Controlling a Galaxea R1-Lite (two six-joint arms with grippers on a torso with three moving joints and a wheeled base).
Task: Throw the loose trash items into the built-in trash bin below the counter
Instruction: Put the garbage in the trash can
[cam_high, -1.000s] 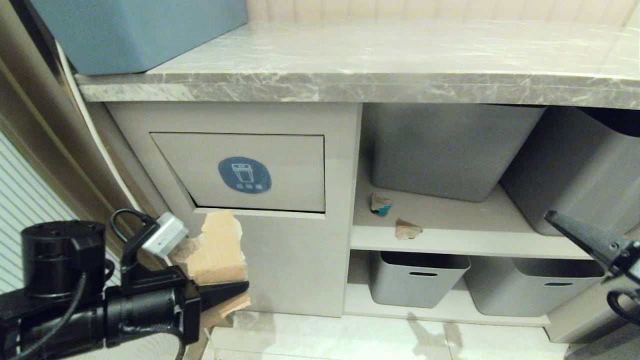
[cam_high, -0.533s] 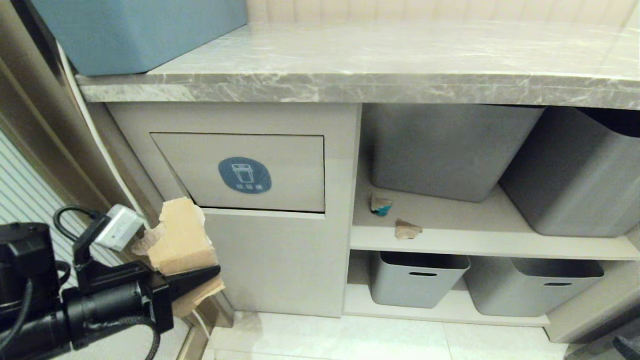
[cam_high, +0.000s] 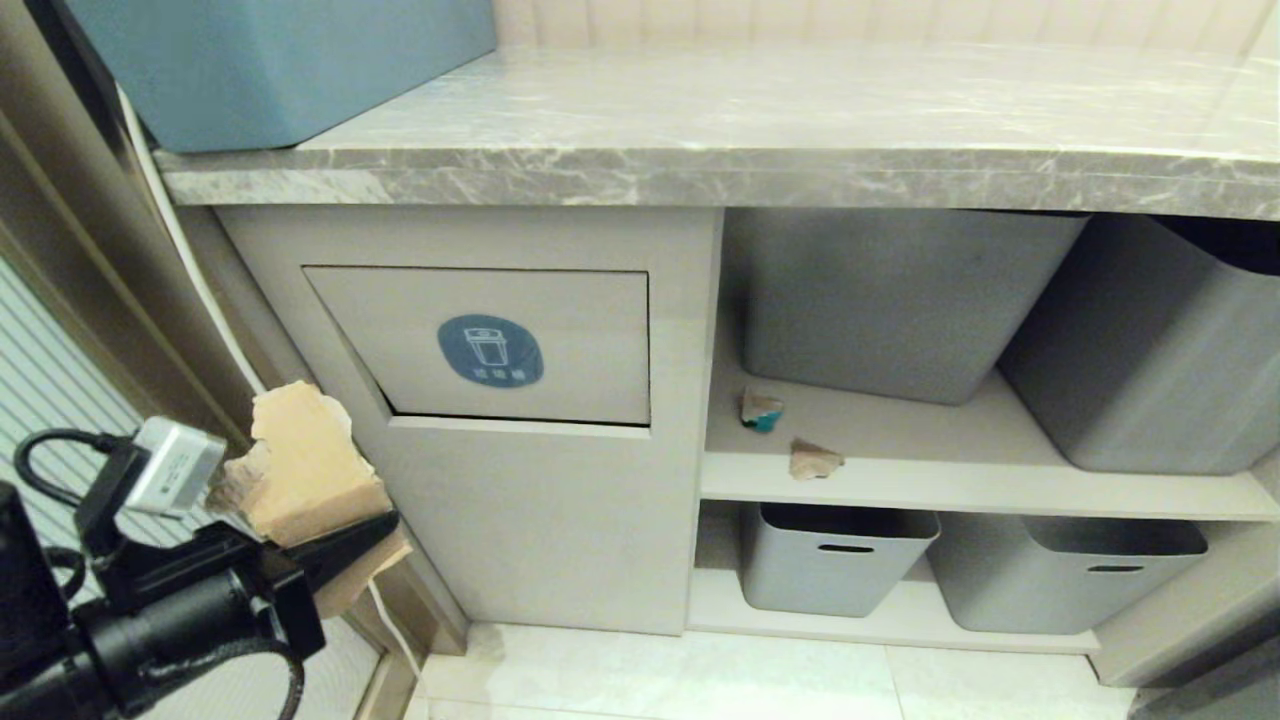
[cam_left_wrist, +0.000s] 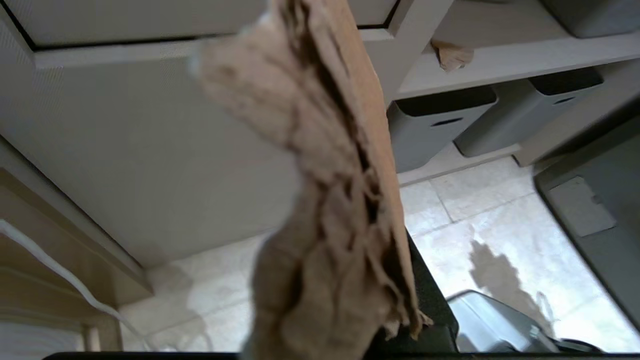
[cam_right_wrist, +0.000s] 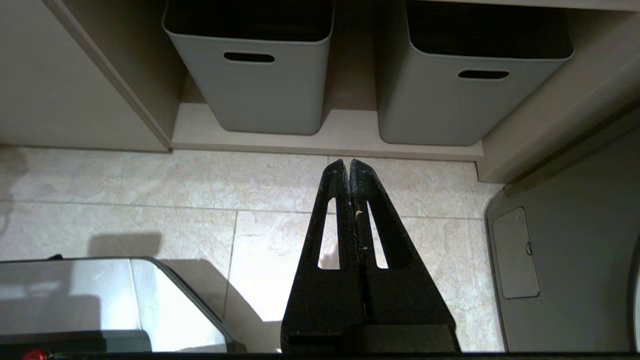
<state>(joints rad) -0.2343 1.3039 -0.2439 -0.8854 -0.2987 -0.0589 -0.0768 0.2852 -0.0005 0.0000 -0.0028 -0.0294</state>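
My left hand (cam_high: 375, 530), low and to the left of the built-in trash bin (cam_high: 500, 345), pinches a torn brown cardboard scrap (cam_high: 300, 470) short of the shut flap. My right hand (cam_right_wrist: 348, 167) hangs over the floor tiles (cam_right_wrist: 200, 185), fingers pressed together and empty. Two smaller scraps (cam_high: 762, 408) (cam_high: 815, 459) lie on the shelf (cam_high: 900, 480) beneath the counter (cam_high: 700, 170), in front of a grey tub (cam_high: 880, 300).

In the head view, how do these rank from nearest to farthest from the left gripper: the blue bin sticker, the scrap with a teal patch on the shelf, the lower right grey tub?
From the left gripper, shut on a cardboard scrap at the lower left:
1. The blue bin sticker, on the flap up and to the right.
2. The scrap with a teal patch, on the middle shelf.
3. The lower right grey tub, far right on the bottom shelf.
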